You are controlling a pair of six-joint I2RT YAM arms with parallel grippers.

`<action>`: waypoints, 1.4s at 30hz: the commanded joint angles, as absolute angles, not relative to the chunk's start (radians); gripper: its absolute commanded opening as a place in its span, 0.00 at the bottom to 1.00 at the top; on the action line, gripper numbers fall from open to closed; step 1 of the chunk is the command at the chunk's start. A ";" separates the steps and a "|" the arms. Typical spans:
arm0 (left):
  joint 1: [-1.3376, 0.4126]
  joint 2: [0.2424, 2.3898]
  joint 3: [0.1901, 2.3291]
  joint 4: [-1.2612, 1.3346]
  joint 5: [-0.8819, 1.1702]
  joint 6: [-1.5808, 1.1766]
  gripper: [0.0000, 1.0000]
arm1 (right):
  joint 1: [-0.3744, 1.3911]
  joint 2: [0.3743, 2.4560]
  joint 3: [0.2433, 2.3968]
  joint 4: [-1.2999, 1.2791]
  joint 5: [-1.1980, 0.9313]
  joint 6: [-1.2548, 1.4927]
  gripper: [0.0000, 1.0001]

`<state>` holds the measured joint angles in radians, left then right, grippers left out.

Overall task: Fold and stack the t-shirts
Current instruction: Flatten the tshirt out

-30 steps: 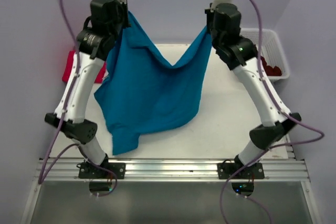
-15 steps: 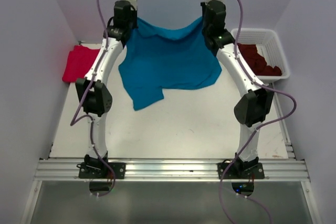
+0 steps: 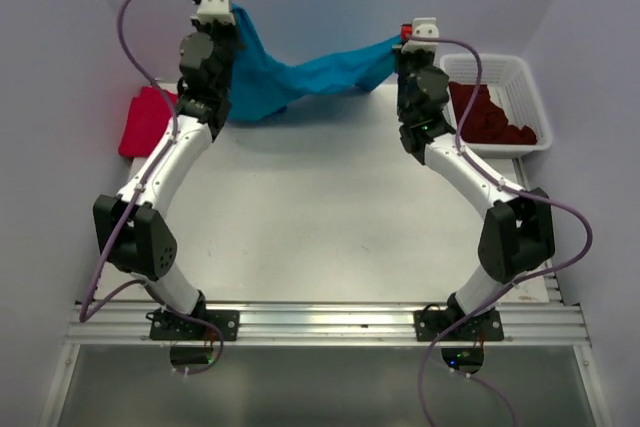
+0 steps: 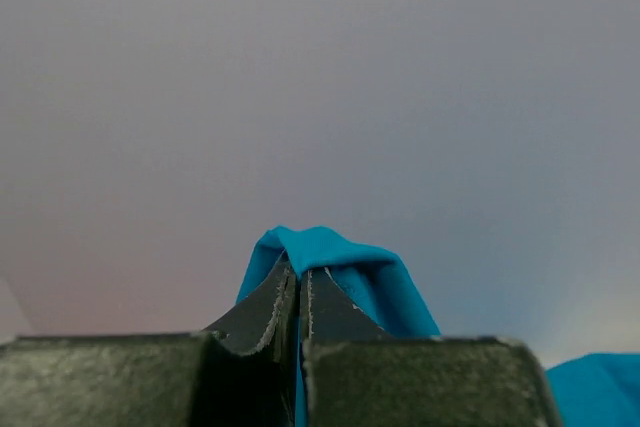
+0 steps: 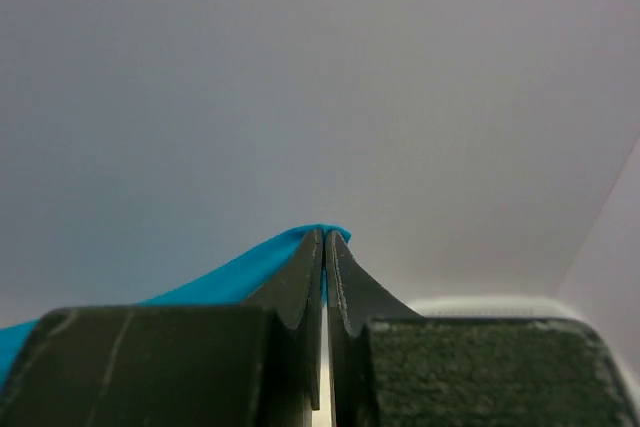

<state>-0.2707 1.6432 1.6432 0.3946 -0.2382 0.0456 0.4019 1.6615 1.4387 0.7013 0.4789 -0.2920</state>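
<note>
A teal blue t-shirt [image 3: 300,77] hangs stretched between my two grippers at the far end of the table, bunched toward the left. My left gripper [image 3: 236,19] is shut on one end of it; teal cloth [image 4: 330,257] folds over the pinched fingertips. At the other end my right gripper [image 3: 398,45] is shut too, with a teal edge [image 5: 240,272] caught between its fingers. A bright red t-shirt [image 3: 145,119] lies folded at the table's left edge. Dark maroon t-shirts [image 3: 488,112] lie in the basket.
The white lattice basket [image 3: 522,72] stands at the back right corner. A grey wall closes the back and both sides. The white table top [image 3: 320,217] stretches toward the metal rail [image 3: 320,325] at the arms' bases.
Both arms still hold the teal t-shirt at the far end of the table. The cloth hung down in a wide sheet before; now it is pulled into a narrow band.
</note>
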 commanded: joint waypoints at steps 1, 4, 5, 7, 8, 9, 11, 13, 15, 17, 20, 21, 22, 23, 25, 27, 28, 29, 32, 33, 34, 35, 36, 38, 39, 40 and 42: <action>-0.261 1.720 1.458 0.220 -0.284 0.009 0.00 | 0.405 1.640 1.278 0.588 0.482 -0.232 0.00; -0.258 1.710 1.259 0.172 -0.272 -0.099 0.00 | 0.413 1.599 1.137 0.465 0.462 -0.154 0.00; -0.256 1.706 1.220 0.160 -0.259 -0.126 0.00 | 0.420 1.583 1.108 0.393 0.459 -0.118 0.00; -0.259 1.698 1.180 0.067 -0.204 -0.204 0.00 | 0.431 1.533 1.053 0.292 0.436 -0.086 0.00; -0.259 1.692 1.177 0.025 -0.190 -0.260 0.00 | 0.448 1.514 1.040 0.197 0.436 -0.060 0.00; -0.259 1.680 1.157 -0.041 -0.166 -0.281 0.00 | 0.452 1.494 1.028 0.149 0.440 -0.039 0.00; -0.268 1.635 1.129 -0.102 -0.146 -0.323 0.00 | 0.472 1.428 1.011 0.012 0.414 0.027 0.00; -0.282 1.588 1.112 -0.159 -0.150 -0.350 0.00 | 0.486 1.384 1.031 -0.114 0.408 0.064 0.00; -0.304 1.559 1.073 -0.233 -0.137 -0.370 0.00 | 0.506 1.373 1.077 -0.305 0.410 0.116 0.00; -0.330 1.522 1.049 -0.303 -0.140 -0.374 0.00 | 0.509 1.382 1.113 -0.491 0.420 0.156 0.00; -0.351 1.457 0.971 -0.389 -0.132 -0.383 0.00 | 0.509 1.399 1.141 -0.644 0.466 0.169 0.00; -0.351 1.439 0.933 -0.414 -0.111 -0.382 0.00 | 0.509 1.401 1.140 -0.662 0.474 0.173 0.00; -0.351 1.413 0.921 -0.431 -0.109 -0.382 0.00 | 0.509 1.402 1.131 -0.675 0.491 0.176 0.00; -0.351 1.407 0.911 -0.452 -0.109 -0.379 0.00 | 0.509 1.414 1.129 -0.708 0.492 0.186 0.00; -0.351 1.414 0.907 -0.527 -0.107 -0.362 0.00 | 0.509 1.440 1.143 -0.759 0.511 0.213 0.00; -0.351 1.425 0.904 -0.584 -0.126 -0.350 0.00 | 0.509 1.482 1.166 -0.821 0.499 0.236 0.00; -0.351 1.421 0.896 -0.587 -0.130 -0.351 0.00 | 0.509 1.488 1.164 -0.827 0.492 0.251 0.00; -0.351 1.411 0.876 -0.594 -0.129 -0.363 0.00 | 0.509 1.489 1.157 -0.827 0.480 0.261 0.00; -0.347 1.367 0.859 -0.624 -0.106 -0.388 0.00 | 0.509 1.480 1.152 -0.853 0.471 0.294 0.00; -0.345 1.347 0.862 -0.635 -0.091 -0.397 0.00 | 0.509 1.477 1.154 -0.870 0.471 0.305 0.00; -0.342 1.338 0.868 -0.647 -0.071 -0.397 0.00 | 0.509 1.479 1.158 -0.891 0.472 0.330 0.00; -0.339 1.333 0.889 -0.682 -0.049 -0.399 0.00 | 0.509 1.477 1.164 -0.937 0.474 0.345 0.00; -0.339 1.319 0.899 -0.699 -0.035 -0.399 0.00 | 0.509 1.479 1.164 -0.959 0.471 0.356 0.00; -0.333 1.305 0.928 -0.759 -0.006 -0.406 0.00 | 0.508 1.477 1.166 -1.017 0.468 0.388 0.00; -0.331 1.284 0.931 -0.771 0.023 -0.410 0.00 | 0.509 1.476 1.160 -1.029 0.465 0.394 0.00; -0.330 1.273 0.934 -0.785 0.038 -0.422 0.00 | 0.509 1.473 1.155 -1.051 0.463 0.403 0.00; -0.330 1.243 0.942 -0.831 0.064 -0.433 0.00 | 0.508 1.473 1.146 -1.066 0.457 0.411 0.00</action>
<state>-0.3370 1.2995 0.8955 -0.7311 -0.0151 -0.3965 0.5102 1.4994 1.1294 -0.9653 0.4706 0.3599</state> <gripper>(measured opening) 0.013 0.012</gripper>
